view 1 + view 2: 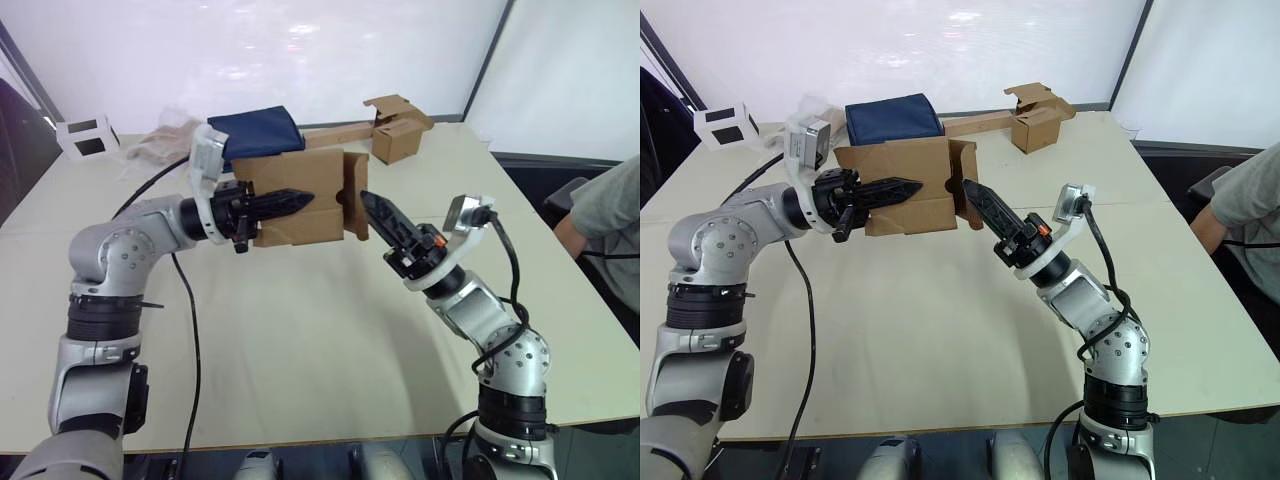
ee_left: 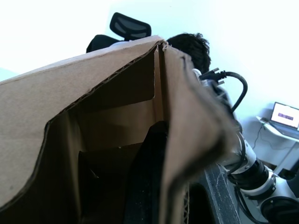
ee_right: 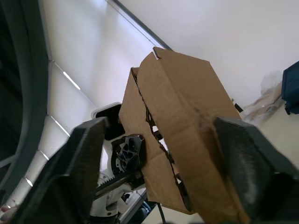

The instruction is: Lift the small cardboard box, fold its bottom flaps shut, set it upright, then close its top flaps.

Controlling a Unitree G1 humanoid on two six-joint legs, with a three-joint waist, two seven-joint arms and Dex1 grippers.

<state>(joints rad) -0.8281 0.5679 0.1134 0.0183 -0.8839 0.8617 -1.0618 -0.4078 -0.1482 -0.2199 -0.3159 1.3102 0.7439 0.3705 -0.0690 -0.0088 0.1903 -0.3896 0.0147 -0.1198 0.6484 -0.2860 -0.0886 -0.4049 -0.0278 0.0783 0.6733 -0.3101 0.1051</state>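
Observation:
The small cardboard box (image 1: 300, 175) hangs on its side above the table (image 1: 300, 340), with my left gripper (image 1: 290, 203) shut on its near wall. One black finger (image 2: 149, 177) reaches inside the box, and the other lies along the outside. The flaps (image 1: 352, 195) at the box's right end are folded partly inward. I cannot tell whether they are the bottom flaps or the top flaps. My right gripper (image 1: 370, 205) is just right of that end, open, pointing at the flaps. Its two fingers (image 3: 79, 172) stand wide apart, with the flapped end of the box (image 3: 187, 112) between and beyond them.
At the back right lies another brown box (image 1: 397, 135) joined to a long cardboard strip. A dark blue bag (image 1: 258, 132) sits behind the held box. A white cube (image 1: 85, 135) is at the far left. A person (image 1: 605, 210) sits at the right edge. A black cable (image 1: 190, 340) crosses the table.

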